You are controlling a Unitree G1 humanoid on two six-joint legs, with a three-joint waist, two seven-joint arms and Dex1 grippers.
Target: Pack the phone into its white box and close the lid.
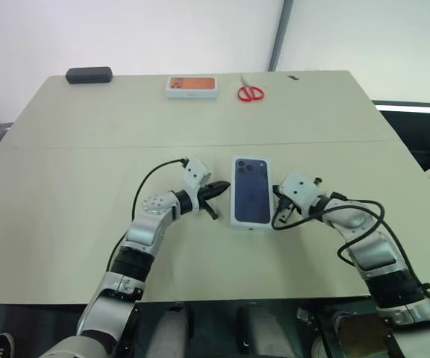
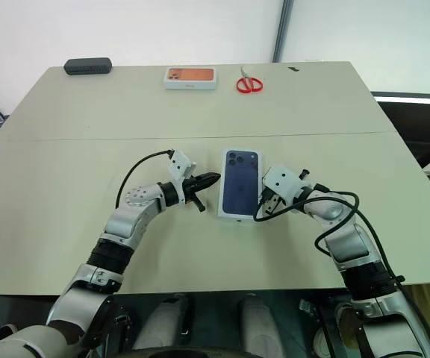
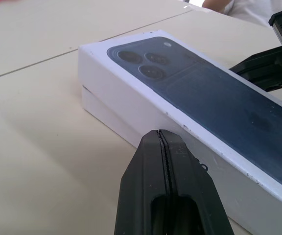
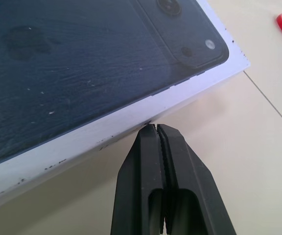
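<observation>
The lid (image 1: pixel 251 190), white with a dark blue phone picture on top, sits over the white box (image 3: pixel 104 108). A strip of the box's wall shows below the lid's rim. The phone is hidden. My left gripper (image 1: pixel 225 187) is shut, level, with its tip (image 3: pixel 159 134) right at the lid's left long side. My right gripper (image 2: pixel 260 200) is also shut, its tip (image 4: pixel 154 128) against the lid's right long side near the lower edge. Neither gripper holds anything. The right gripper's black fingers (image 3: pixel 268 68) show beyond the lid in the left wrist view.
At the table's far side lie an orange-printed box (image 1: pixel 192 86), red scissors (image 1: pixel 250 92) and a black case (image 1: pixel 89 75). A seam (image 1: pixel 88 146) runs across the beige table between them and the lid.
</observation>
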